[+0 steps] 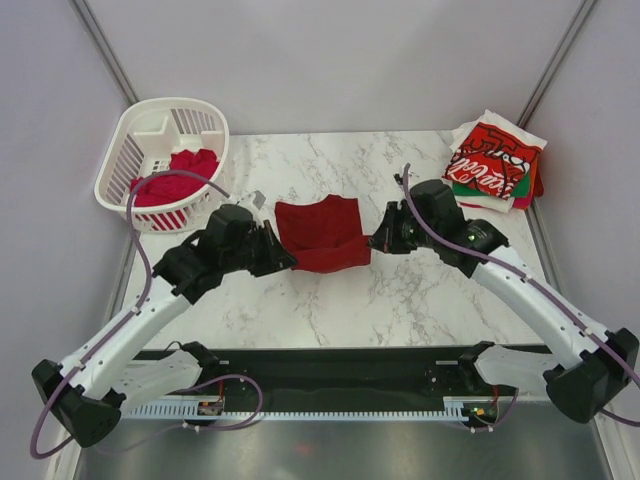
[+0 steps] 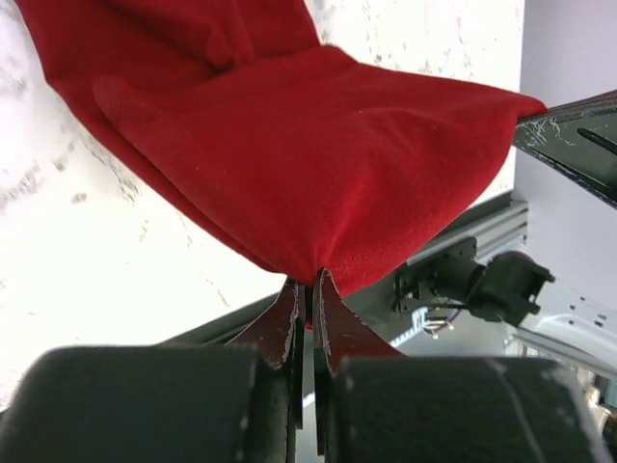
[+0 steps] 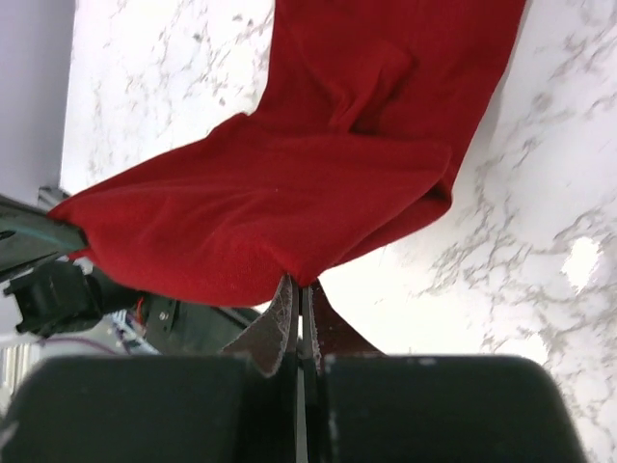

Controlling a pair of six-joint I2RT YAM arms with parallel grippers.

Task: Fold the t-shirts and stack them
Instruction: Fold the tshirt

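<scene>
Now both grippers are shut on one dark red tee (image 1: 318, 232) at the middle of the marble table (image 1: 400, 300). The left gripper (image 2: 308, 289) pinches a fold of the cloth on the tee's left side, its fingertips pressed together with fabric bunched between them. The right gripper (image 3: 297, 289) does the same on the tee's right side. Between the two, the near edge of the tee is lifted and sags in a shallow curve, while its far part lies on the table.

A white basket (image 1: 128, 140) stands at the far left corner, with a crumpled tee (image 1: 178, 176) of red cloth inside it. At the far right corner sits a stack (image 1: 500, 190) of folded tees, well apart from the grippers; the Coca-Cola tee (image 1: 492, 160) lies on top, with green and white layers showing under it.
</scene>
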